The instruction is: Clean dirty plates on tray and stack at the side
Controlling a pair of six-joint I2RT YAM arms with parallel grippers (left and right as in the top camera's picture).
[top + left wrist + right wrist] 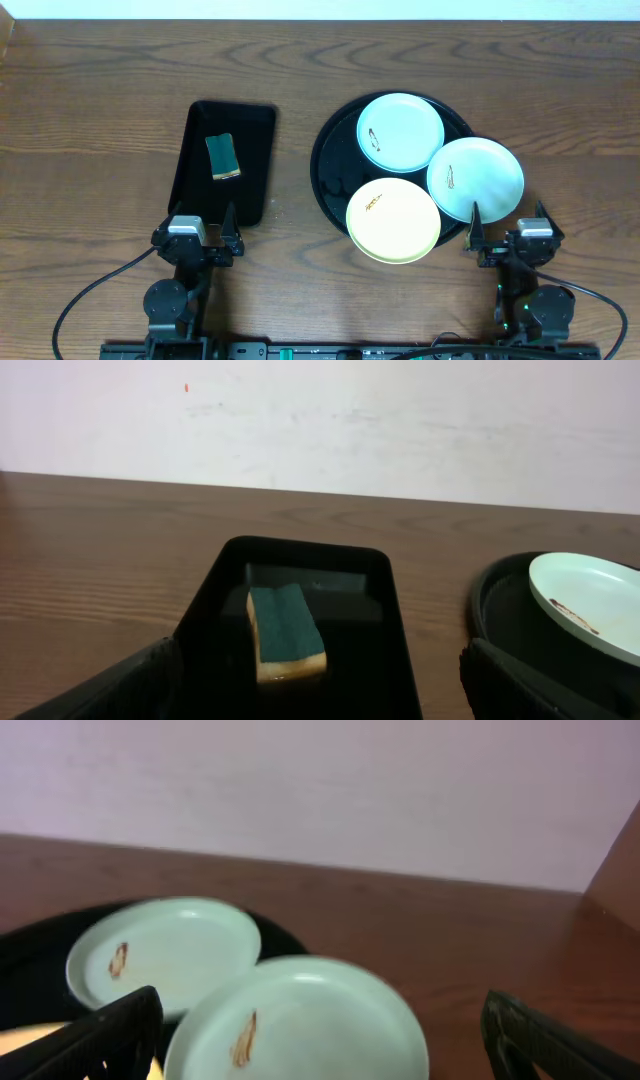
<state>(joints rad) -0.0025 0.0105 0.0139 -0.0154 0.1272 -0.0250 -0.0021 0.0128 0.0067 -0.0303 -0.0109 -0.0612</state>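
The wooden bench (pixel 100 100) carries everything. On its right half sits the tray (pixel 322 160), round, glossy and black, with all three plates on it. The far mint plate (pixel 400 132) lies wholly inside the rim. The right mint plate (pixel 475 178) hangs out over the right side of the rim. The yellow plate (pixel 393 220) hangs out over the near side. The three plates crowd together with their edges meeting, and each has a small brown smear. No plate is stacked beside the tray.

To the left, well apart from the round tray, a rectangular black tray (pixel 195 150) holds a sponge (pixel 222 157), green on top and yellow below, lying near the middle.

The left fingers (pixel 120 690) are spread wide at the near end of the rectangular tray. They hold nothing and are clear of the sponge.

The right fingers (pixel 110 1025) are also spread wide and empty, just before the right mint plate. From overhead, one tip stands at that plate's near edge. I cannot tell whether it touches.
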